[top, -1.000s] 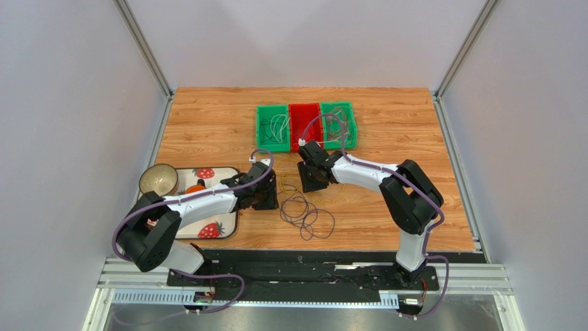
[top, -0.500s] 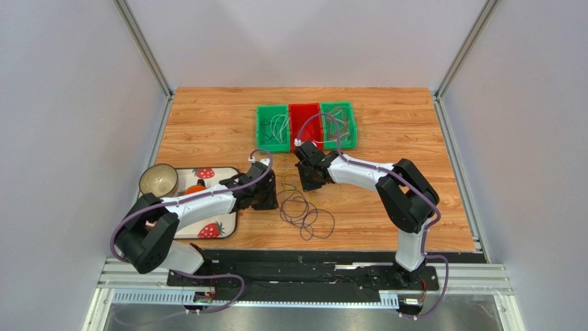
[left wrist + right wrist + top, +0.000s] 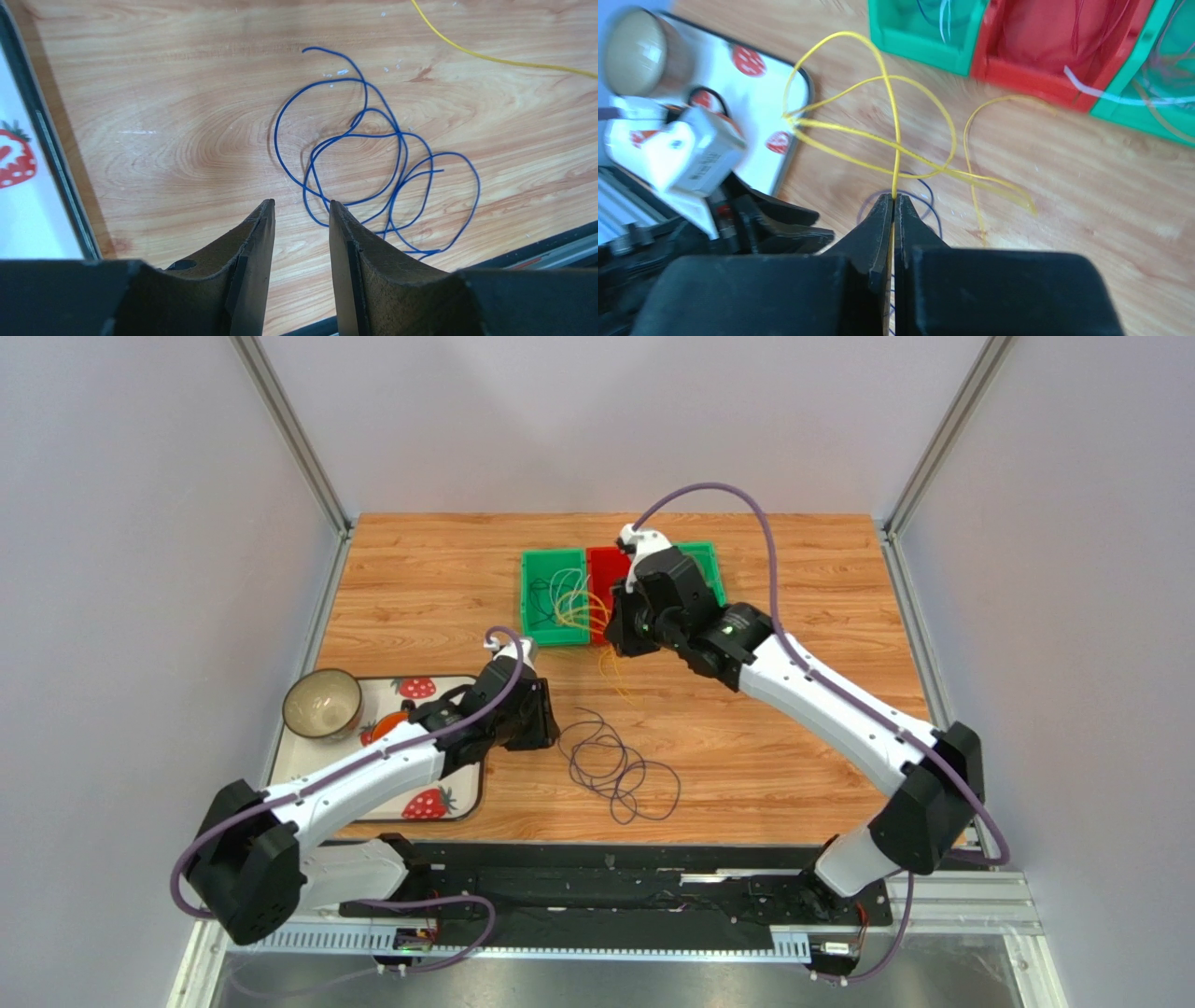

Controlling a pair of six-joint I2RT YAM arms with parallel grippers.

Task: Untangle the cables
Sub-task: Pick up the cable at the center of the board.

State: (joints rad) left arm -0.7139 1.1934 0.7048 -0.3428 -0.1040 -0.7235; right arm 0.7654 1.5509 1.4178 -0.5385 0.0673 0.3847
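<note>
from above, we see the right gripper [image 3: 619, 623] raised near the bins at the back of the table, its jaws shut on the yellow cable [image 3: 568, 605], whose loops show against the left green bin [image 3: 529, 602] beside the red bin [image 3: 603, 557]. the dark cable [image 3: 617, 767] lies in a loose coil on the wood nearer the front, and the left gripper [image 3: 544, 721] hovers just beside it, next to the strawberry tray [image 3: 463, 781]. from the left wrist, the jaws stand partly apart with nothing between them, low over the table. the dark cable's loops lie on the wood just beyond the fingertips, crossing themselves but no other wire, and a strand of yellow runs across the far corner, well apart. from the right wrist, the jaws are pinched tight on a single yellow strand, the rest looping and crossing itself above the wood. the bins beyond, a second green bin [image 3: 1144, 120] among them, already hold thin wires. we judge the job well along: yellow looks free of dark, leaving the yellow cable to be dropped in a bin and the dark coil to be picked up and put away.
</note>
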